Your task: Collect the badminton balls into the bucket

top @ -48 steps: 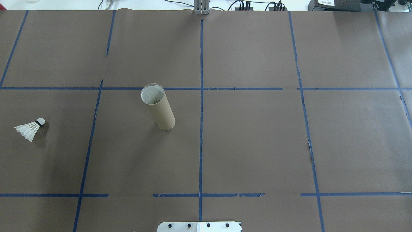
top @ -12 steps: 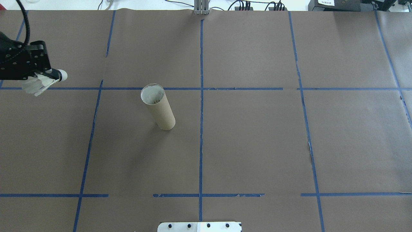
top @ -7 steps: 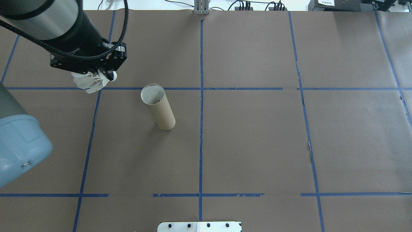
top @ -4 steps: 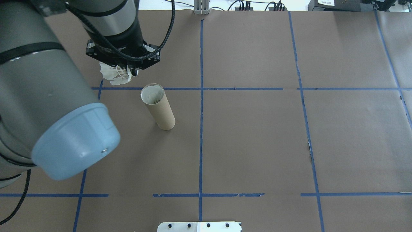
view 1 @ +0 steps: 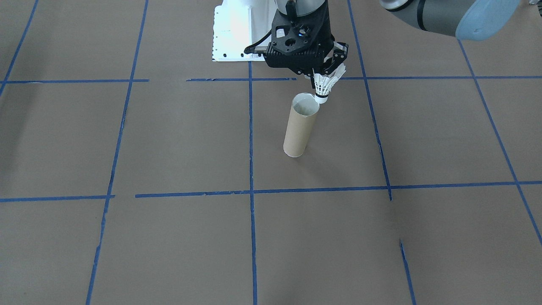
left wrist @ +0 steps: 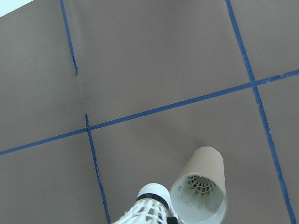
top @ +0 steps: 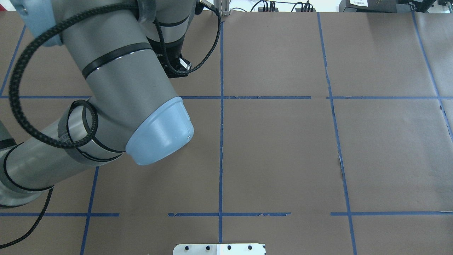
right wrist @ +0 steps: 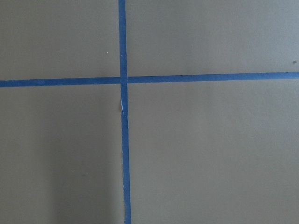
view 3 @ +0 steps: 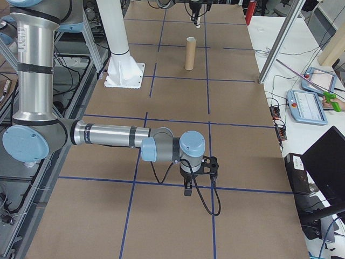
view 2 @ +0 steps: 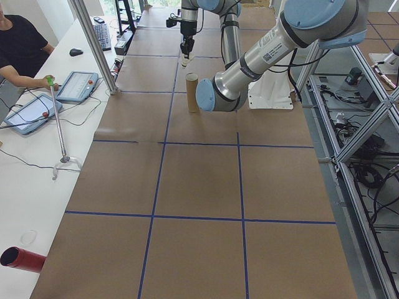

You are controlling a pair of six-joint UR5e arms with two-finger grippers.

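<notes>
The left gripper (view 1: 325, 70), pinching the shuttlecock (view 1: 324, 86) cork-down, had moved from left of the tube (view 1: 300, 126) to just beside its rim. The right gripper was empty.

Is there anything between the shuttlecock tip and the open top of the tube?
Nothing: the left wrist view shows the shuttlecock tip beside the tube rim, no object between.

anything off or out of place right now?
Nothing damaged or spilled. The tan cardboard tube stands upright; the left gripper holds the white feather shuttlecock cork-down, beside the rim rather than centred over the opening.
</notes>
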